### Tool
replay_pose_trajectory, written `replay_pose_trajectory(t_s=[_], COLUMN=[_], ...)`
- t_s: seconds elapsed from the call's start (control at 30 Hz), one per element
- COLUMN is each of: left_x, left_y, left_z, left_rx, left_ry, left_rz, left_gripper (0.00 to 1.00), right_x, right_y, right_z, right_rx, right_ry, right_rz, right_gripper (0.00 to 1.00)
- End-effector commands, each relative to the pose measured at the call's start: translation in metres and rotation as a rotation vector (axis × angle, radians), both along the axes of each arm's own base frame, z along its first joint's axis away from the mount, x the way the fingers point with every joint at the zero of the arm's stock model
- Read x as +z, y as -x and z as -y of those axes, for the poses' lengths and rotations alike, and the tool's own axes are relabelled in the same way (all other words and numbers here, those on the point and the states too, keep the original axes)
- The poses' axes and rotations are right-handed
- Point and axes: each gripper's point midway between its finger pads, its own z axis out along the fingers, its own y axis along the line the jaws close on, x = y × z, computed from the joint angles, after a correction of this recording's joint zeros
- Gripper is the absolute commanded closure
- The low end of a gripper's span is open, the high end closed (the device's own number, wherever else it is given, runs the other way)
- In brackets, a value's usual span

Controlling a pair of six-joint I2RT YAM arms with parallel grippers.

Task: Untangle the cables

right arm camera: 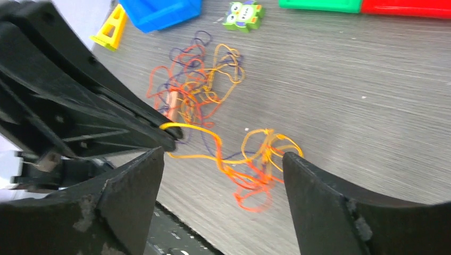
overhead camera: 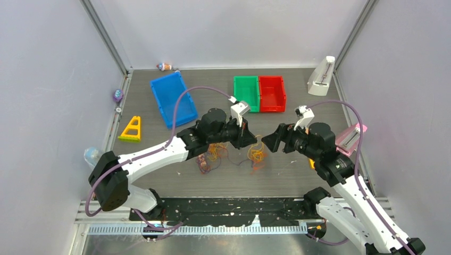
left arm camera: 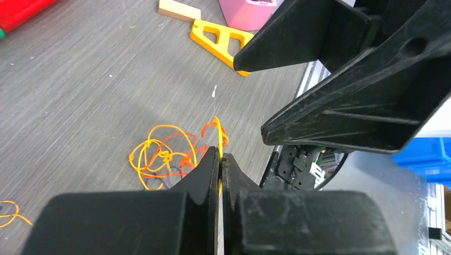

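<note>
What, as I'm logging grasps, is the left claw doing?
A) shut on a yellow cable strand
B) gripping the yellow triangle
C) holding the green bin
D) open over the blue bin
A: the left wrist view shows the left claw closed, with a yellow strand of the cables pinched in it.

Dark grey wood-grain tabletop (overhead camera: pixel 175 180) between plain pale walls (overhead camera: pixel 53 53), aluminium posts (overhead camera: pixel 105 37) at rear corners

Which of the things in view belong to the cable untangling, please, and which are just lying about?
Job in hand: cables; left end effector, shut on them; right end effector, open.

Lying about: blue bin; green bin; red bin; yellow triangle; green toy block.
</note>
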Motion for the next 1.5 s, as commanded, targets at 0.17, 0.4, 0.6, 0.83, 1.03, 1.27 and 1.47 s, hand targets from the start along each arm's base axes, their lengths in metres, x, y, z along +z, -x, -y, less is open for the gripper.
replay_pose_trajectory(t_s=[0.17,0.4,0.6,0.83,1.03,1.27,1.47], left_x=[0.082,0.136,0.153,0.152,0.146,0.146,0.156], left_y=[-0.003,0.006,0.013,0.012,0.01,0.009,-0.007], left_z=[-0.025,-0.029,-0.028,-0.031,-0.033,-0.033,-0.066], left_rx=[0.002,-0.021,-0.049,-0.041,-0.027,-0.018,0.124], left_ry=[-0.019,0.021,0.041,0.014,0.0,0.006,-0.021], left_rz=[0.203,0.225,0.215,0.206,0.198,0.189,0.22], left_gripper=[1.0,1.0,1.0,1.0,1.0,1.0,1.0], right_x=[-0.023,-0.018,-0.004,0.026,0.038,0.035,0.007], right_y=[0.01,0.028,0.011,0.021,0.037,0.031,-0.001], right_z=[0.0,-0.037,-0.045,-0.056,-0.05,-0.05,-0.022], right_rx=[0.048,0.289,0.27,0.354,0.384,0.363,0.105], right_ry=[-0.007,-0.157,-0.164,-0.184,-0.159,-0.143,-0.076], right_rz=[0.105,0.293,0.374,0.471,0.524,0.482,0.369], right_gripper=[0.04,0.05,0.05,0.05,0.12,0.9,0.95])
